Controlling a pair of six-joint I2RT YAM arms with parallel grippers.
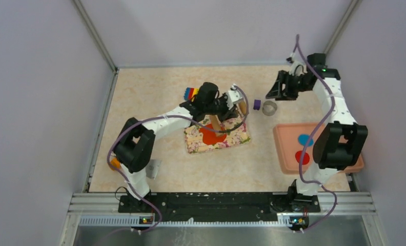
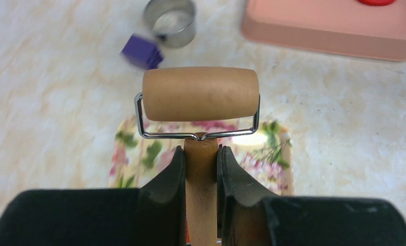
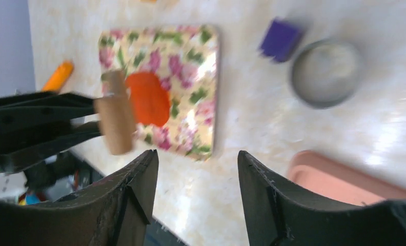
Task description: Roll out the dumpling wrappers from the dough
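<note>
The red-orange dough (image 1: pixel 212 135) lies as a flat patch on a floral mat (image 1: pixel 239 139); it also shows in the right wrist view (image 3: pixel 147 99). My left gripper (image 2: pixel 201 154) is shut on the wooden handle of a small rolling pin (image 2: pixel 200 94) and holds it over the mat. The roller (image 3: pixel 116 119) is in the air near the dough, not touching it. A red round wrapper (image 1: pixel 302 157) lies in the pink tray (image 1: pixel 283 148). My right gripper (image 3: pixel 197 156) is open and empty, above the table near the metal ring (image 1: pixel 269 107).
A purple block (image 1: pixel 257 104) sits next to the ring. A blue disc (image 1: pixel 305 139) lies in the tray. An orange carrot toy (image 1: pixel 115 163) and a pale object (image 1: pixel 152 168) lie at the near left. A multicoloured toy (image 1: pixel 191 93) sits behind the left arm.
</note>
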